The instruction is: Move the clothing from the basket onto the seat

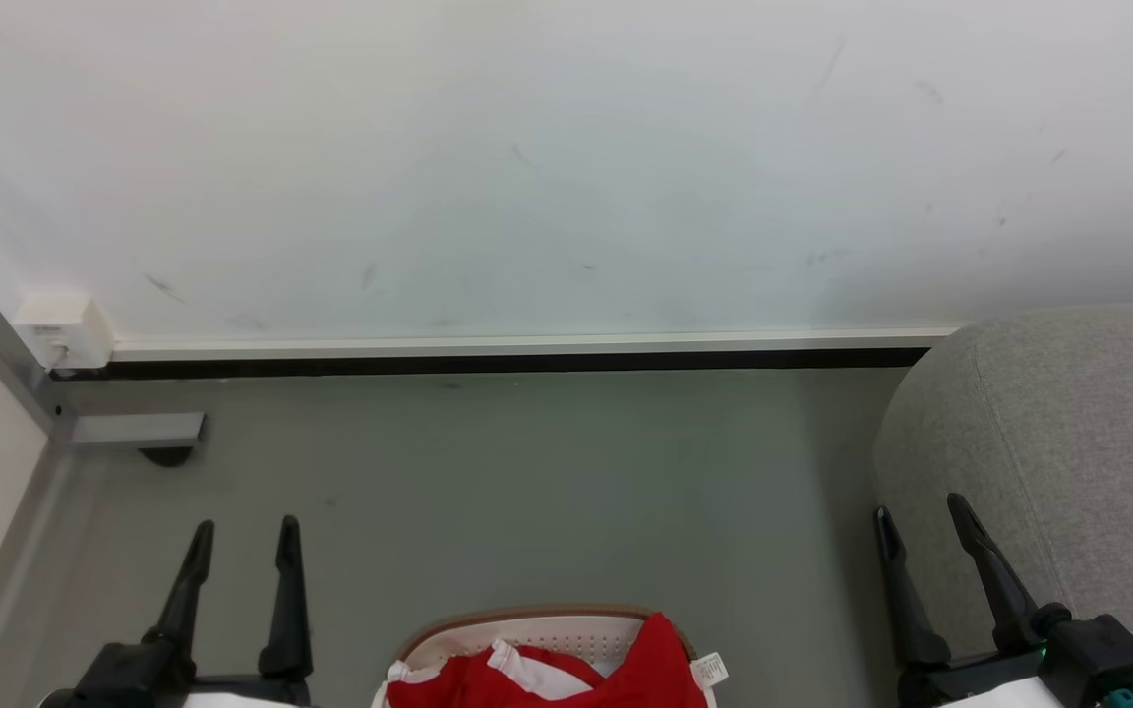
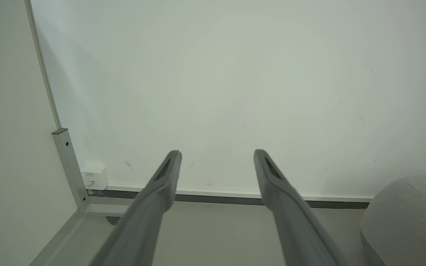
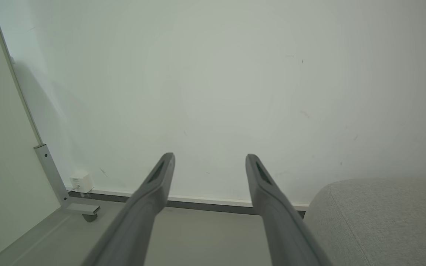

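While the red clothing (image 1: 626,674) lies heaped in the basket (image 1: 547,621) at the head view's bottom edge, its white tag draped at the rim, the left gripper (image 1: 246,523) and right gripper (image 1: 919,504) flank it, fingers spread and holding nothing. Grey floor (image 1: 527,472) lies between the basket and the seat (image 1: 1068,442) at the right. Behind stand a white wall (image 1: 527,147) and a small socket box (image 1: 60,329).

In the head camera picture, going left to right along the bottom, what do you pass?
left gripper, open → basket with the red clothing in it → right gripper, open → seat at the right edge
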Available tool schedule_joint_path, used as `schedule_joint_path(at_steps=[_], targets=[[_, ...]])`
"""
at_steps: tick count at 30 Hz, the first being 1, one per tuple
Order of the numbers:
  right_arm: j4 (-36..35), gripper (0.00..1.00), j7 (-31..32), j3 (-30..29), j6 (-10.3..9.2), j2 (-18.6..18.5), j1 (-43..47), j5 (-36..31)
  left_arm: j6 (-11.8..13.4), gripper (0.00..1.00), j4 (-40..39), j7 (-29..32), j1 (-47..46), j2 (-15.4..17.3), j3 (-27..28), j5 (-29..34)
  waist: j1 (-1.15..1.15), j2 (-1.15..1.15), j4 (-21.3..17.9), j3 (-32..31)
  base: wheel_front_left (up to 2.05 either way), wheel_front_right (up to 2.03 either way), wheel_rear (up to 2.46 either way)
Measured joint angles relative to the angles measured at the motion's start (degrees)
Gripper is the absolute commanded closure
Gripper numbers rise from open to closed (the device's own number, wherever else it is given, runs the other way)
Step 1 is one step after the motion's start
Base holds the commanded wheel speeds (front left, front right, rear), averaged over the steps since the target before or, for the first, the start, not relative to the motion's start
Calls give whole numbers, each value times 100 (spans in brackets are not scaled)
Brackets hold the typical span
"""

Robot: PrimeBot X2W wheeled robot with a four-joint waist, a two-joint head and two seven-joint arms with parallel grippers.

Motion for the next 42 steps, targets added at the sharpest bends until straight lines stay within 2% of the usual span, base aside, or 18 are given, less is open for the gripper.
schedule_joint_path(at_steps=[23, 35, 42], targets=[[36, 0, -1, -40, 0, -2, -29, 80, 44, 0, 65, -3, 8, 1, -35, -13, 0, 0, -16, 51, 0, 0, 0], [-151, 0, -2, -127, 0, -4, -170, 98, -7, 0, 85, -3, -77, 3, -42, -12, 0, 0, -320, 378, 0, 0, 0], [-297, 0, -2, -238, 0, -7, -342, 137, -172, 0, 517, -3, -389, 78, -188, 25, 0, 0, -557, 801, 0, 0, 0]])
